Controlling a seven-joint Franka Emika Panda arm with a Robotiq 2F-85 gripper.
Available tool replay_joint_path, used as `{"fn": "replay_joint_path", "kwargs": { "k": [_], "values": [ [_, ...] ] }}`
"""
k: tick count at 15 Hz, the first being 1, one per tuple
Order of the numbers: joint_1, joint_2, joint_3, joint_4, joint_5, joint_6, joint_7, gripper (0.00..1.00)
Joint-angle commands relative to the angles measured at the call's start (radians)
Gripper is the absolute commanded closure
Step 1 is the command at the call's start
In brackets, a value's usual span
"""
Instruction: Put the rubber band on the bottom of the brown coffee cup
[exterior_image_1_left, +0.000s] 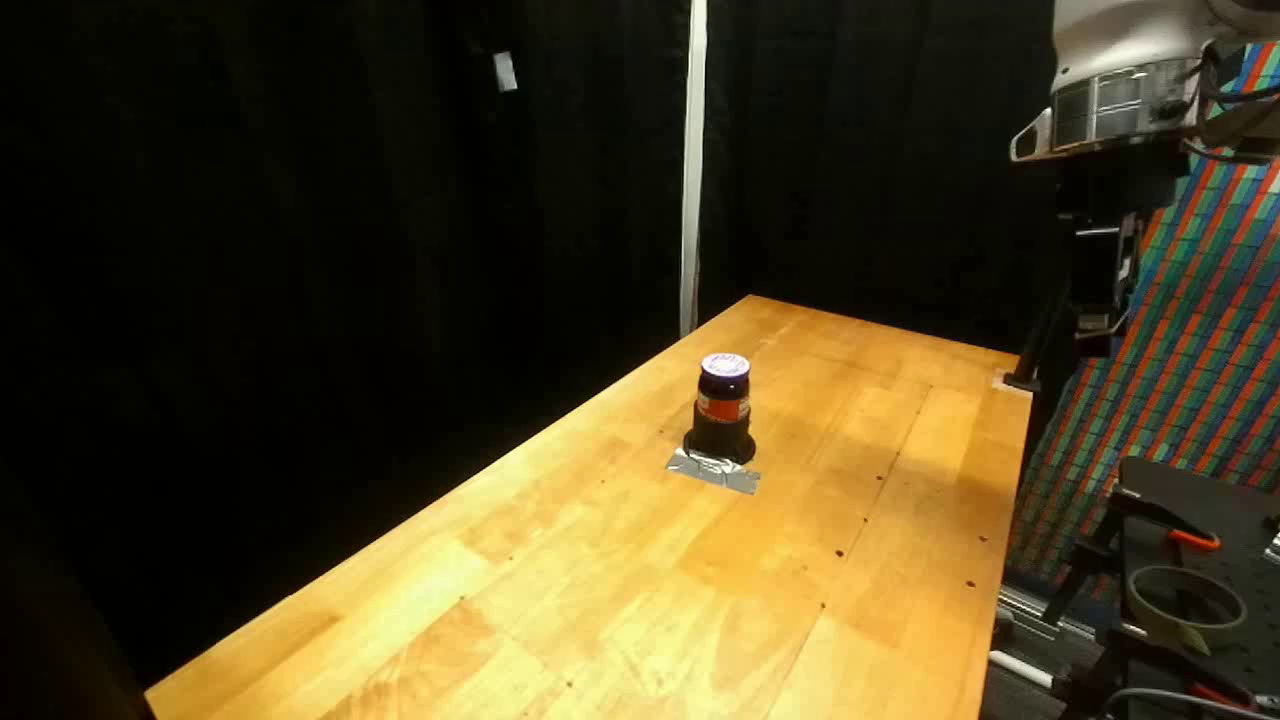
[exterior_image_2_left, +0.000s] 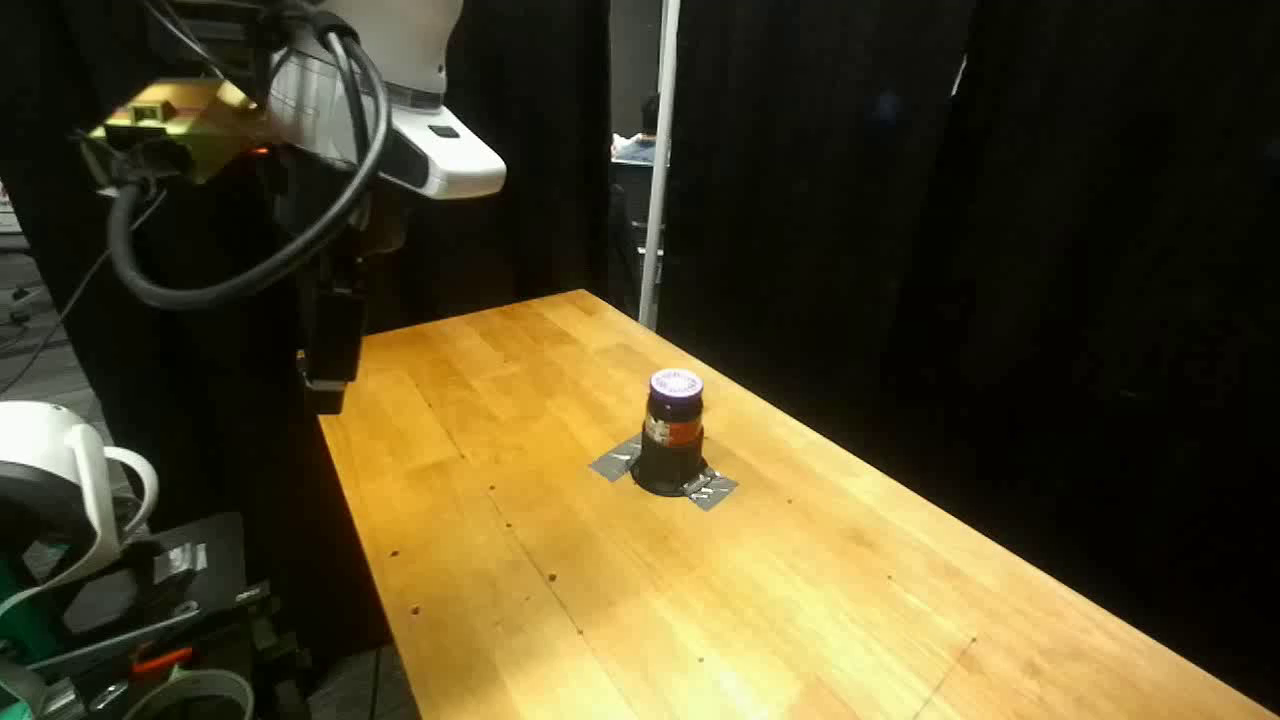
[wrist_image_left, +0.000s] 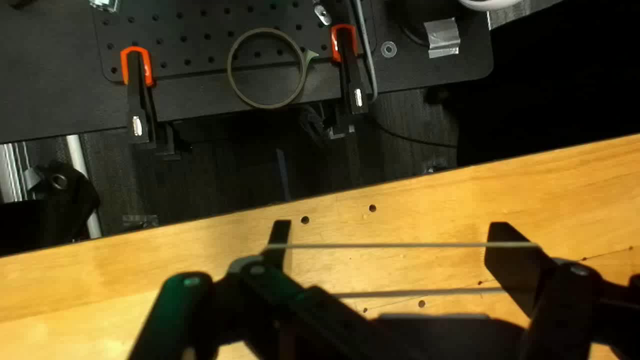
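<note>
The brown coffee cup (exterior_image_1_left: 724, 408) looks like a dark upright cylinder with an orange-red ring and a pale purple top. It stands in a flared black base on the wooden table and shows in both exterior views (exterior_image_2_left: 672, 432). It is out of the wrist view. My gripper (wrist_image_left: 391, 231) is open. A pale rubber band (wrist_image_left: 387, 245) is looped around both fingers and stretched in two strands between them. In both exterior views, my gripper (exterior_image_1_left: 1096, 335) hangs high near the table's edge, well apart from the cup (exterior_image_2_left: 328, 395).
Grey tape (exterior_image_1_left: 714, 471) holds the base to the wooden table (exterior_image_1_left: 640, 600). A dark side table (wrist_image_left: 190, 90) beyond a gap carries orange-tipped clamps (wrist_image_left: 136, 65) and a tape ring (wrist_image_left: 231, 67). Black curtains and a white pole (exterior_image_2_left: 660, 160) stand behind.
</note>
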Motion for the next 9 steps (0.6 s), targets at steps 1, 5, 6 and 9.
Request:
{"fn": "replay_joint_path", "kwargs": {
  "k": [1,5,6,9],
  "values": [
    [-0.009,0.0,0.008,0.003,0.003,-0.003,-0.003,0.0],
    [-0.009,-0.001,0.008,0.004,0.003,-0.003,-0.003,0.0],
    [-0.002,0.033,0.004,0.029,-0.007,0.011,-0.045,0.0],
    [0.005,0.158,0.002,0.125,-0.054,0.045,-0.135,0.0]
  ]
}}
